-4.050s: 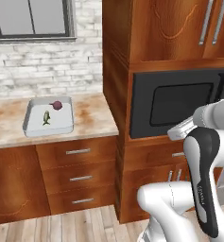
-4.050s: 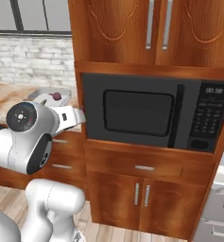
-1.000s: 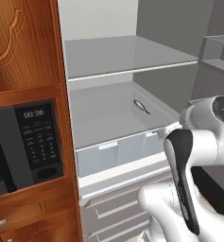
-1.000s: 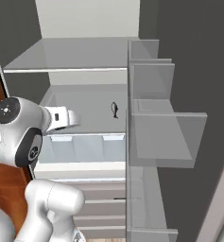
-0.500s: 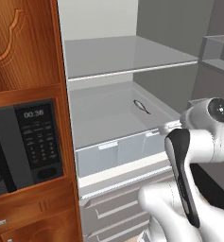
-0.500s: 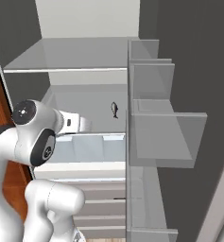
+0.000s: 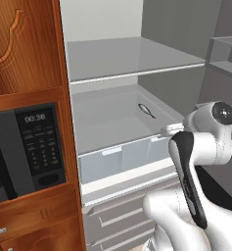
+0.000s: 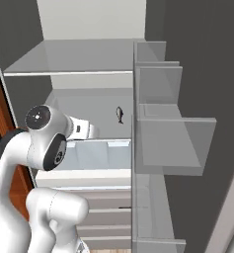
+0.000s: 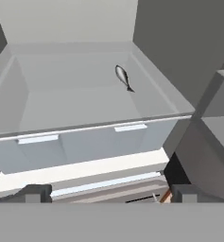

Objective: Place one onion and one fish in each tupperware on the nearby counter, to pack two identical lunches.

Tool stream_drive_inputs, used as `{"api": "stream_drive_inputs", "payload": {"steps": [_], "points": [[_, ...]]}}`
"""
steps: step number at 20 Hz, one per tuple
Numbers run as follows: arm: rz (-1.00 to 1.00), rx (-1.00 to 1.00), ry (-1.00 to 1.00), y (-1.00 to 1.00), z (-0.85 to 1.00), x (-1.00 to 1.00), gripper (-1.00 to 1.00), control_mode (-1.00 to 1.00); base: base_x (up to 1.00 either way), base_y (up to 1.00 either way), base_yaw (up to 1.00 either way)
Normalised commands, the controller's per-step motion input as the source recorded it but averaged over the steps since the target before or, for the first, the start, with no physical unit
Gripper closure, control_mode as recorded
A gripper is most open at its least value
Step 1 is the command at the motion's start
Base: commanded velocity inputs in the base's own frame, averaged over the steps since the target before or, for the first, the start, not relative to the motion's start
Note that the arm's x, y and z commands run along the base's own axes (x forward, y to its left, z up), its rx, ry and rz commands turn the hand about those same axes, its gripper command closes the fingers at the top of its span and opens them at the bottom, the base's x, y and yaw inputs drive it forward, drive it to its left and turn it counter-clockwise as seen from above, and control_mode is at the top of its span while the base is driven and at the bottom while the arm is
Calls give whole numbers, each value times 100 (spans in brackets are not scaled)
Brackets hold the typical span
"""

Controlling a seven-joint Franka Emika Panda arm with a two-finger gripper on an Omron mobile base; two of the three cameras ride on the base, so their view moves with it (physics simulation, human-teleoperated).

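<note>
1. Four seconds back the base faced the desk beside the microwave; both base views have since swung along to an open fridge [image 7: 137, 59], and over the last second the arm's elbow has turned a little while the scene held steady.
2. Inside the fridge, a wide grey shelf [image 7: 112, 122] sits under an upper shelf, with a pale translucent front lip [image 9: 85, 142] along its near edge.
3. At 9 o'clock of the fridge in the left base view stands the wooden cabinet with the microwave [image 7: 24, 147] set into it.
4. Door bins [image 8: 168, 143] rise at 3 o'clock in the right base view.
5. Reaching toward the shelf front is the white arm, with the pincer [image 9: 108, 194] low at 6 o'clock in the hand view; its two dark tips stand far apart, holding nothing.
6. On the shelf lies the dark grey fish [image 9: 123, 77], toward 1 o'clock in the hand view, near the right wall and well apart from the pincer. It also shows in both base views [image 7: 146, 110] [image 8: 119, 114].
</note>
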Motion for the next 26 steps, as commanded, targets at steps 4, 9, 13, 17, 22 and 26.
{"api": "stream_drive_inputs", "payload": {"steps": [4, 9, 13, 17, 22, 26], "points": [[0, 0, 1, 1, -10, 53, -100, -100, 0, 0, 0], [0, 0, 4, 0, -7, 54, -100, -100, 0, 0, 0], [0, 3, 5, 0, 0, 61, -100, -100, 0, 0, 0], [0, 4, 5, -8, -7, 61, -100, -100, 0, 0, 0], [0, 4, 1, -13, -8, 58, -100, -100, 0, 0, 0], [0, 2, 0, -18, -9, 57, -100, -100, 0, 0, 0]]}}
